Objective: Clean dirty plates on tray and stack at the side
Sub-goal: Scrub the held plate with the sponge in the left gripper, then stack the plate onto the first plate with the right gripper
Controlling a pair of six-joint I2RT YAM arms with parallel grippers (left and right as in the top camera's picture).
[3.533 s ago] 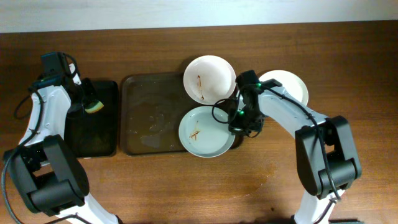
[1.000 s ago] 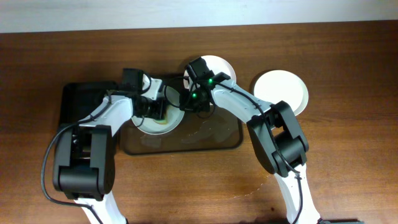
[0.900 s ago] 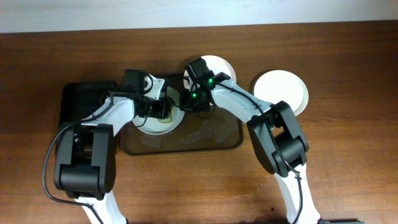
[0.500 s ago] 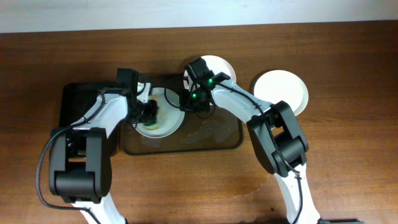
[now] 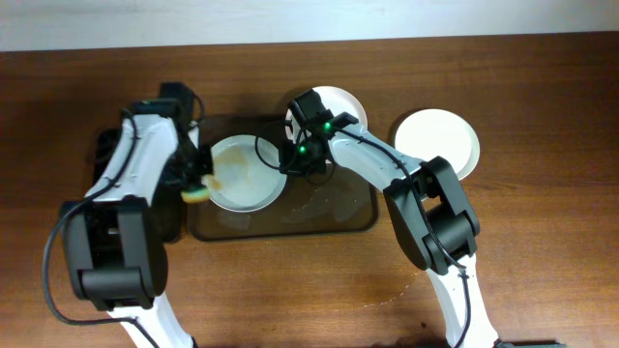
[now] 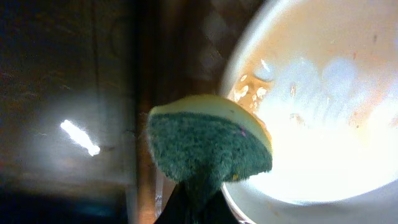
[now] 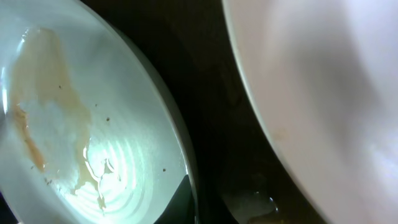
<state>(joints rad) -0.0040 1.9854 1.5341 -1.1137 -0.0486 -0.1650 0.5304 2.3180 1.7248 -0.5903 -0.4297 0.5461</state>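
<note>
— Where is the left arm?
— I see it bent over the left edge of the tray. The left claw is clenched on the sponge, beside the smeared plate. The right claw pinches the plate's rim.

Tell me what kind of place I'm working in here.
Likely a tabletop dishwashing test setup, not a real kitchen: a wooden table, a wet brown tray holding a sauce-smeared plate, and a sponge in the left gripper. No sink shows.
</note>
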